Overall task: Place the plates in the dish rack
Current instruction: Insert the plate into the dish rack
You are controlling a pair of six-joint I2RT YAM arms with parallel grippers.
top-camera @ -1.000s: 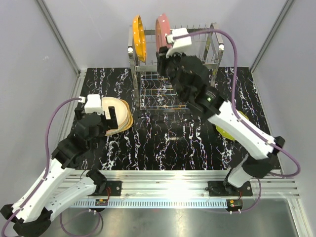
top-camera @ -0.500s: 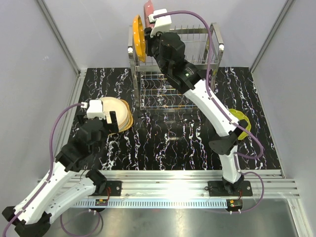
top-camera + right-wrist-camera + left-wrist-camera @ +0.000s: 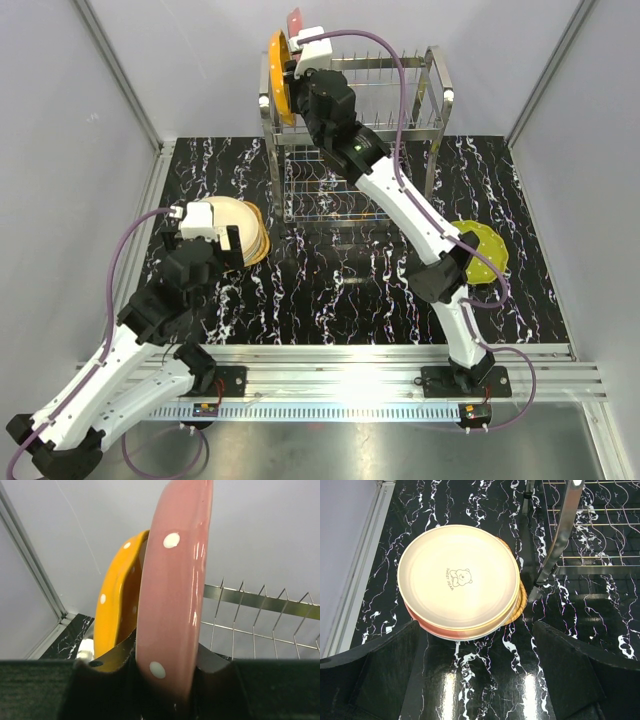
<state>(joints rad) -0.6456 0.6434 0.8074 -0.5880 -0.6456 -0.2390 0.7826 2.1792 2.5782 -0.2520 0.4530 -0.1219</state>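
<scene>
While the right gripper (image 3: 165, 680) pinches the lower rim of the pink, white-dotted round plate (image 3: 175, 580), that plate stands on edge in mid-frame, face-parallel and just right of the upright orange dotted plate (image 3: 117, 610), with prongs of the steel-wire dish rack (image 3: 260, 602) at lower right.

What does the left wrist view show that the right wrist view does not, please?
Only the left wrist: a stack of plates, lying flat, topped by a cream plate with a bear print. Only the right wrist: the right gripper clamping an upright pink plate beside an orange plate. Both: parts of the dish rack and the black table.
</scene>
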